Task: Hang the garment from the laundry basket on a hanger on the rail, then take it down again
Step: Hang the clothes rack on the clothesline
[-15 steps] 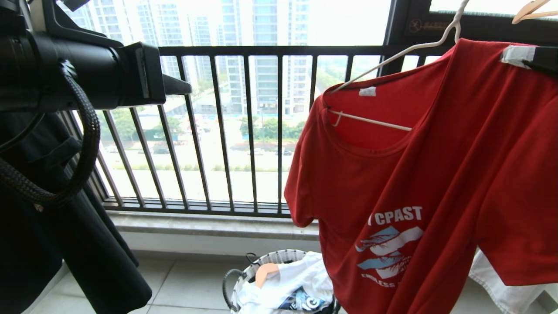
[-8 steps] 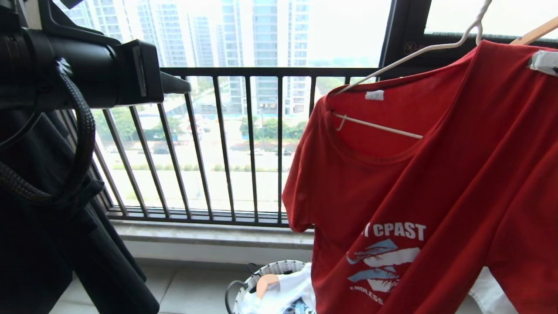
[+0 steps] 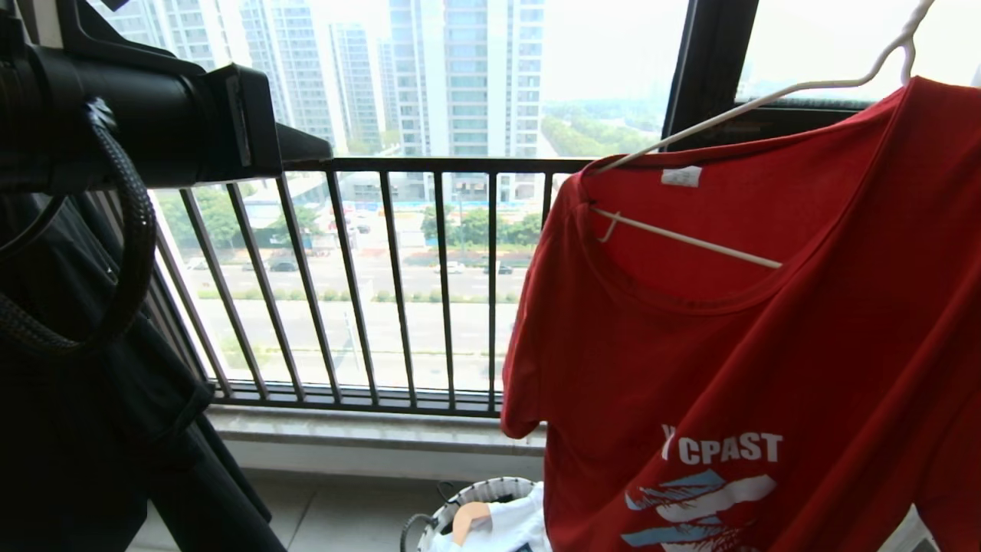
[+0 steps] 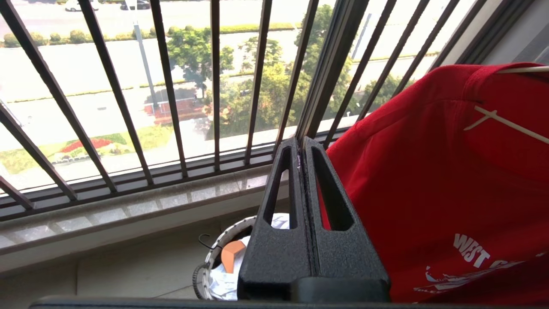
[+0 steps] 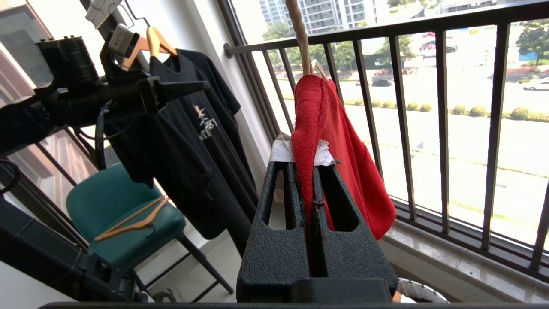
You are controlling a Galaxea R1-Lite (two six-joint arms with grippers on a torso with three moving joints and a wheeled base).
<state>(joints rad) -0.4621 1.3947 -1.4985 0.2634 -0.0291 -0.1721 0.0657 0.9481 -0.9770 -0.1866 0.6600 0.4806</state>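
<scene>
Over the last second your whole view rose: the railing bars sank lower in the head view and the laundry basket slid to the bottom edge, so the robot lifted itself, probably toward the rail, which was not visible. You had one garment on one hanger. The right gripper kept its fingers pinched tight on the red cloth. The left gripper was fully closed and empty, held out beside the shirt. Black shirts hung behind it.
</scene>
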